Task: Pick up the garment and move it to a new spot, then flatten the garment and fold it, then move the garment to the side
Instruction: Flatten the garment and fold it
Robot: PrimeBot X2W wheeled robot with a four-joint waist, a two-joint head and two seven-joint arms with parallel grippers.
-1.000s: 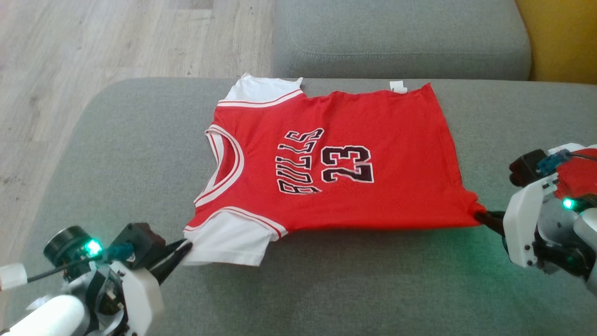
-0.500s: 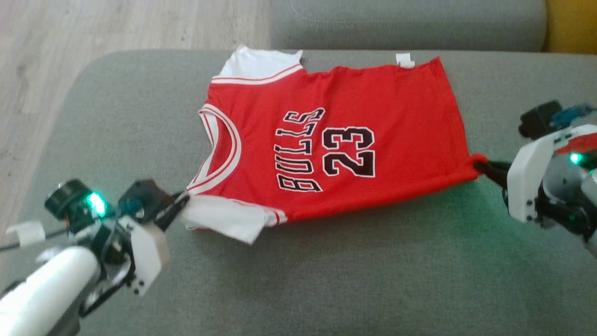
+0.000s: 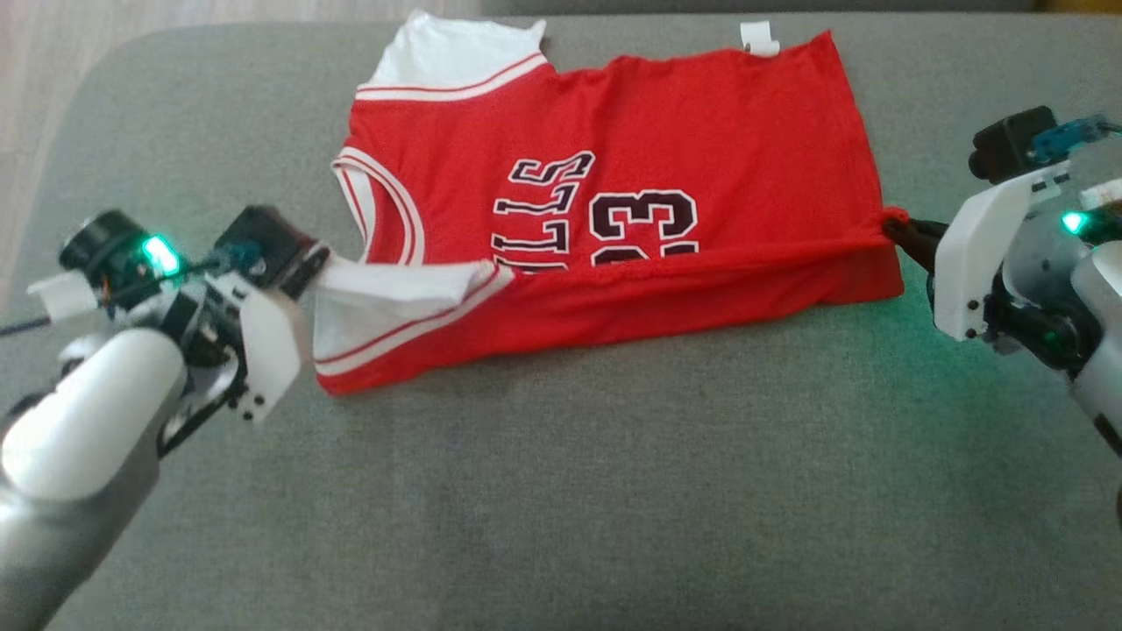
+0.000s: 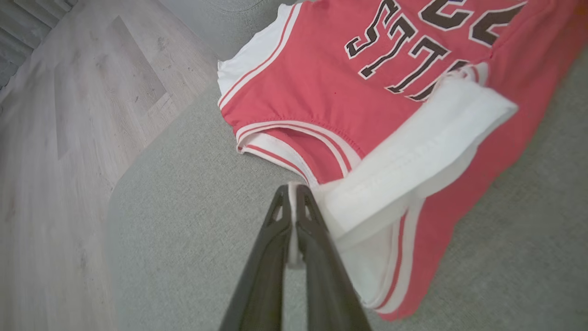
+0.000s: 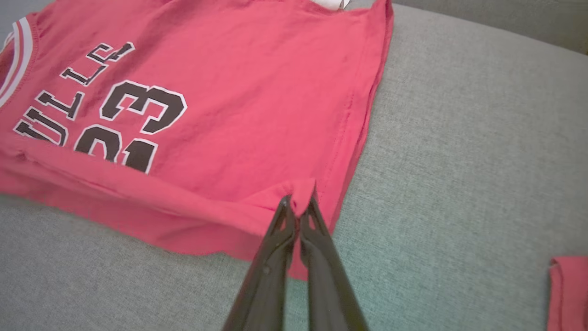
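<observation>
The garment (image 3: pixel 666 131), a red jersey with white sleeves and black "BULLS 23" lettering, lies spread on a grey couch cushion (image 3: pixel 561 491). Its near edge is lifted and folded up over the lettering. My left gripper (image 3: pixel 323 270) is shut on the near white sleeve (image 4: pixel 413 151), pinching its edge between the fingers (image 4: pixel 294 202). My right gripper (image 3: pixel 894 230) is shut on the near red hem corner (image 5: pixel 298 195), held just above the cushion. The far white sleeve (image 3: pixel 456 48) and a small white tag (image 3: pixel 758 37) rest flat at the far edge.
Wooden floor (image 4: pixel 55 115) lies beyond the cushion's left edge. Bare grey cushion stretches in front of the jersey. A scrap of red cloth (image 5: pixel 569 289) shows at the right wrist view's lower right corner.
Both grippers have raised the jersey's near edge and carried it away from me, so it now overlaps the lower part of the lettering. The head camera has tilted down.
</observation>
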